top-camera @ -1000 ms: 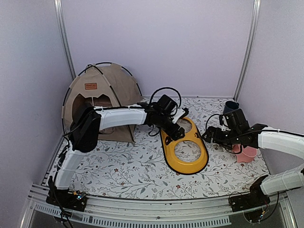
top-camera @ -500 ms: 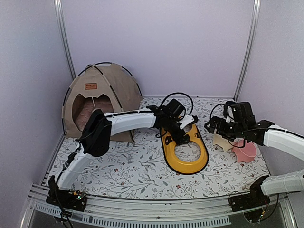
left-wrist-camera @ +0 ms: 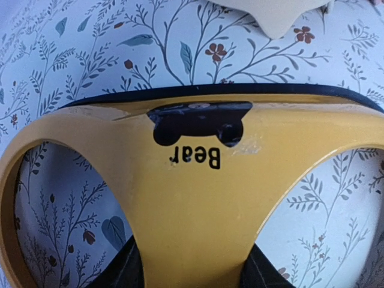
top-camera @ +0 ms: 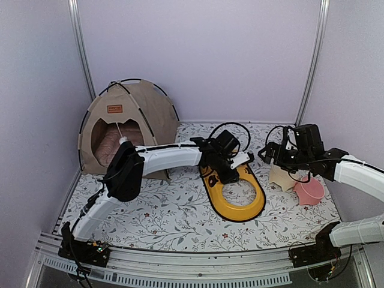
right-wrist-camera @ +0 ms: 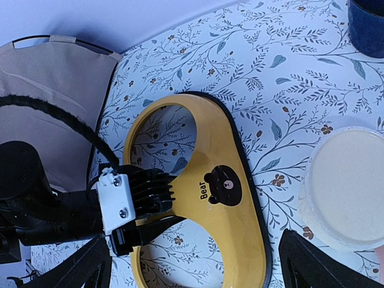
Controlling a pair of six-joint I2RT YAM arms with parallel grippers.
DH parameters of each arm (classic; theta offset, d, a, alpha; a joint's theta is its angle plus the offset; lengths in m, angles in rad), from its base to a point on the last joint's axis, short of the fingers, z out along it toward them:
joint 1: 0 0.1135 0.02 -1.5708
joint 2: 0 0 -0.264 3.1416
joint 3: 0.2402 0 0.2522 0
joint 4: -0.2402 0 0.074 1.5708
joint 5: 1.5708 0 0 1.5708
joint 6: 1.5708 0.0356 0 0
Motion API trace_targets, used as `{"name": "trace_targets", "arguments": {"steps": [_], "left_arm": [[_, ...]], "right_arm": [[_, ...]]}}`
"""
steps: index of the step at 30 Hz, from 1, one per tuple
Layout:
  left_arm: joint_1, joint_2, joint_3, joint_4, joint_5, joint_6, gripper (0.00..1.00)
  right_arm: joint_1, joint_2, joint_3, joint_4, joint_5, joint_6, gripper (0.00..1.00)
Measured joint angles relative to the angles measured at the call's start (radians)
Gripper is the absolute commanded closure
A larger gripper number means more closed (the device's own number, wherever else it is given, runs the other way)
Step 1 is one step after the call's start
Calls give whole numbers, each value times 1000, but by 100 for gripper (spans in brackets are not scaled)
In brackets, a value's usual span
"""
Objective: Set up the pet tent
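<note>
The pet tent stands upright at the back left, tan with black crossed poles and an arched doorway; its side shows in the right wrist view. My left gripper reaches across to the yellow bowl stand. Its fingers press on both sides of the stand's narrow middle bridge, below the bear print. My right gripper hovers open above the table to the stand's right, and its fingers hold nothing.
A pink cushion lies inside the tent. A cream bowl and a pink bowl sit at the right, under the right arm. A dark blue cup stands near the back right. The floral mat covers the table.
My left gripper has moved right and closed on the bridge of the yellow bowl stand, which shifted slightly right. The right arm has drawn back to the right and higher.
</note>
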Motion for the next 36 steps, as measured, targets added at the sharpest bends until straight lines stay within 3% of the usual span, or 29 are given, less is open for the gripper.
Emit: {"name": "trace_targets", "arguments": {"steps": [7,13,22,36], "left_arm": [[-25,-43,-53,-13,-85,-158,73],[-29,-119,-119,-20,-137,-414,74],[-34,-296,-353,102,-183,-782,74],[-43,-332,-444,217,-248,-1075,40]], "right_arm": [[0,14,30,5,-2,-21,1],[-2,50,64,24,-11,-37,1],[-5,97,79,62,-52,-44,1],[-11,193,83,101,-117,-79,1]]}}
